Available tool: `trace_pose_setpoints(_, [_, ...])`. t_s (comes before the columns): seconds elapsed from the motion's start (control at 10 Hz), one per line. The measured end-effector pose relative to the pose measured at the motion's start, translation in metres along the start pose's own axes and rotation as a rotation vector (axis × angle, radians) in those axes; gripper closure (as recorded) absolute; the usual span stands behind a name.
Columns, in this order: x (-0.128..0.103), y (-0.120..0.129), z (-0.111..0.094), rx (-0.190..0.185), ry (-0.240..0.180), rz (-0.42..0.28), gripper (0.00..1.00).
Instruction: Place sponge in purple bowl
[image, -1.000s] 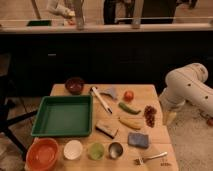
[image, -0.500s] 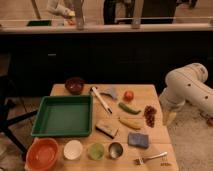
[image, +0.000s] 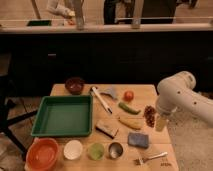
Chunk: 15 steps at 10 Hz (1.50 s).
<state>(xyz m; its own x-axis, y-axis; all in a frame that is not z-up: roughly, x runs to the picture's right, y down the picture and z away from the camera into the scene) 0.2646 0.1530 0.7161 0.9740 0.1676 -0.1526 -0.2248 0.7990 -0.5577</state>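
**Sponge at near right, purple bowl at far left**

Near edge, left to right: orange bowl (image: 42, 153), white bowl (image: 73, 149), green cup (image: 95, 151), metal cup (image: 115, 149), fork (image: 150, 159). Just beyond, the sponge (image: 138, 139) lies flat on the surface (image: 145, 91), right of a brown block (image: 107, 129). The pincer (image: 161, 122) hangs at the right edge, near the sponge; released or clenched cannot be told. The purple bowl (image: 75, 85) stands far left, beyond the green tray (image: 63, 116).
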Motion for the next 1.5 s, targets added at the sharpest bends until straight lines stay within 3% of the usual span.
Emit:
trace_pose_setpoints(0.1, [0.0, 0.005, 0.006, 0.011, -0.014, 0.038, 0.2])
trace_pose_setpoints(0.4, [-0.006, 0.034, 0.011, 0.113, -0.111, 0.101, 0.2])
trace_pose_setpoints(0.5, [-0.009, 0.041, 0.012, 0.121, -0.131, 0.106, 0.2])
trace_pose_setpoints(1.0, [-0.009, 0.04, 0.011, 0.125, -0.141, 0.103, 0.2])
trace_pose_setpoints(1.1, [-0.009, 0.038, 0.012, 0.125, -0.17, 0.087, 0.2])
trace_pose_setpoints(1.3, [-0.004, 0.037, 0.024, 0.13, -0.281, 0.051, 0.2])
trace_pose_setpoints(1.5, [-0.008, 0.039, 0.033, 0.139, -0.344, 0.01, 0.2])
